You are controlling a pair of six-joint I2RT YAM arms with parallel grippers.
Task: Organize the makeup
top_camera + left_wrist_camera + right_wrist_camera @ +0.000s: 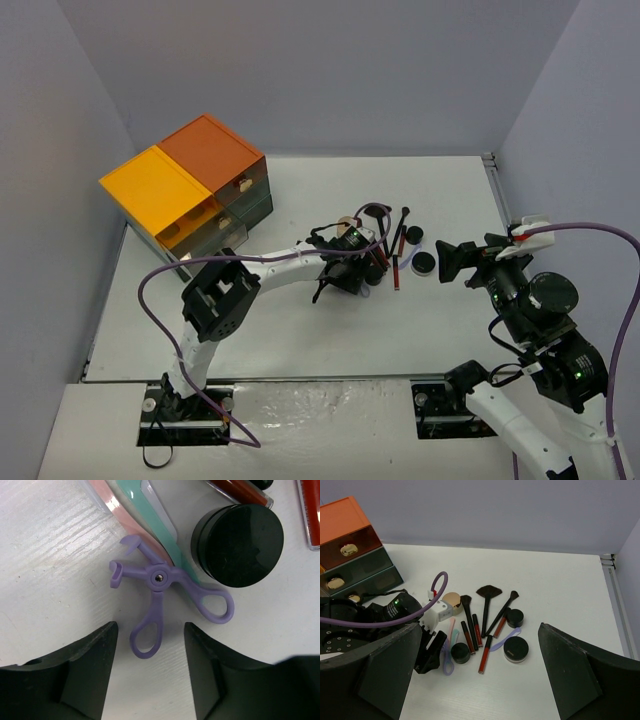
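Curler (160, 580): flat on table (45, 595), one loop between parted jaws of left gripper (150, 626), ungripped; compact (237, 542) at its 2 o'clock, per left wrist view. Right wrist view adds brushes (487, 592), jar (452, 600); right gripper (480, 627) gapes empty.

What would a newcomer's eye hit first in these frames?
The bright orange-and-yellow drawer cabinet at the table's far left corner. Next, the makeup scattered mid-table, with the left gripper hanging open-jawed right over the lavender curler. In the wrist view, one handle loop lies between its fingers.
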